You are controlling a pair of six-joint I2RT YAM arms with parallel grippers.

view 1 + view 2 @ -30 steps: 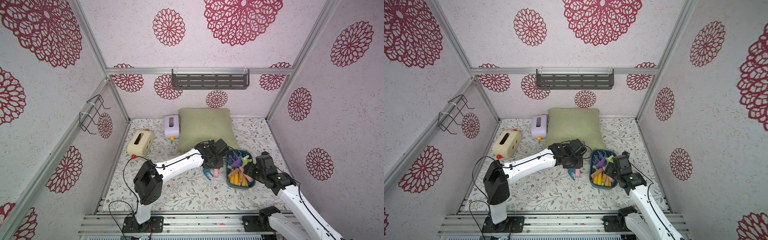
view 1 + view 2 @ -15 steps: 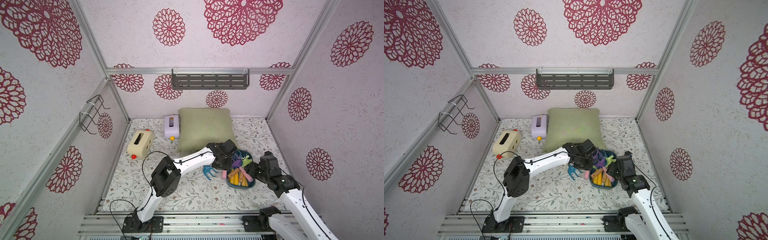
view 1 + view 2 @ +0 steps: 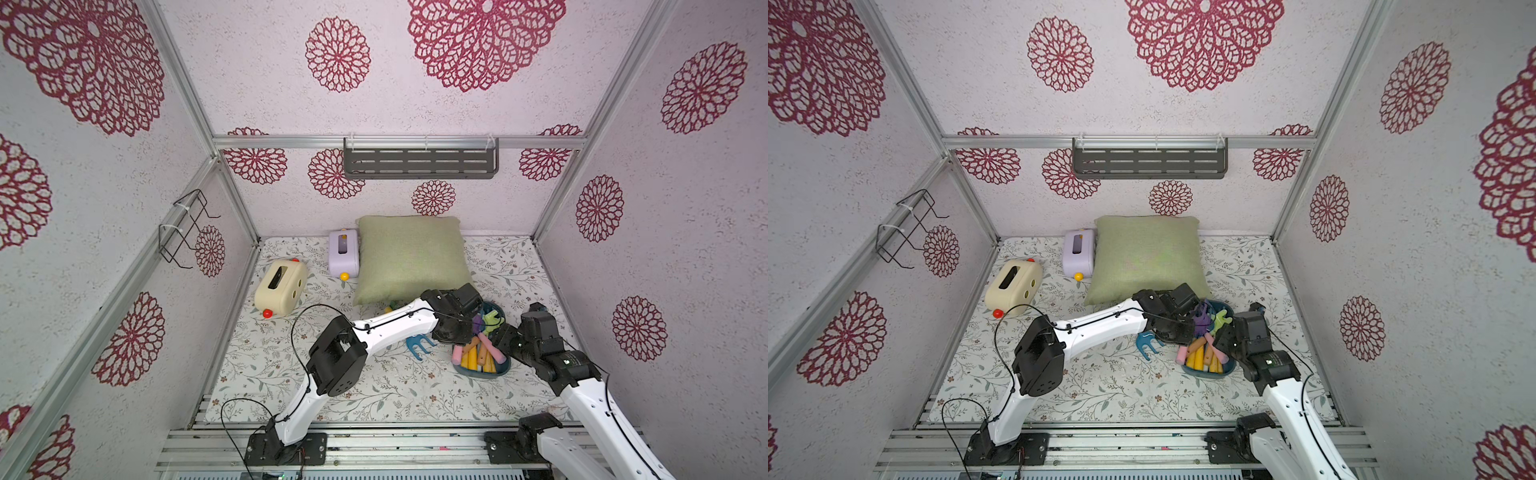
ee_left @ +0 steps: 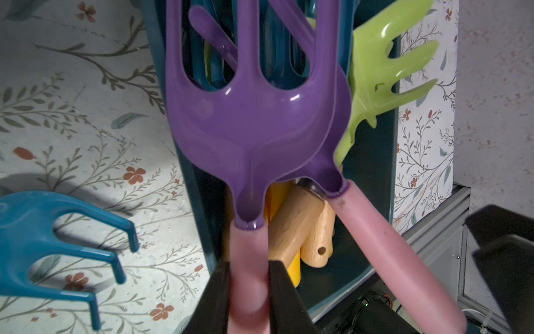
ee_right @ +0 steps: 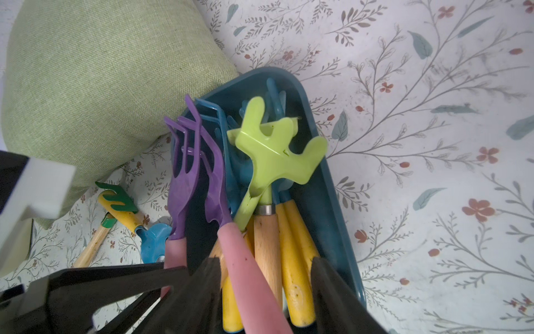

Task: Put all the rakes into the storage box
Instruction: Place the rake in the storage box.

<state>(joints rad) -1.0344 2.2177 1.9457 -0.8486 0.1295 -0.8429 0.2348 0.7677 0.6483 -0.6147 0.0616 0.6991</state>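
Over storage box [image 3: 482, 374] in both top views, left claw [image 3: 455, 332] and right claw [image 3: 505, 338] crowd close; I fear arms clashing. Left wrist: claw clamped on rake [image 4: 245, 115] pink handle, head above box, nested against second purple rake [image 4: 390, 245]; tines may snag, handle overhanging wall may tip it out. Right wrist: right claw part open, straddling handles; could trap one.

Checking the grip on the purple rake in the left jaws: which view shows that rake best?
Left wrist view: the purple rake fills the frame, pink handle clamped by the left gripper, head over the storage box. The right wrist view shows it side-on beside its twin. In both top views it is tiny, partly behind the left arm.
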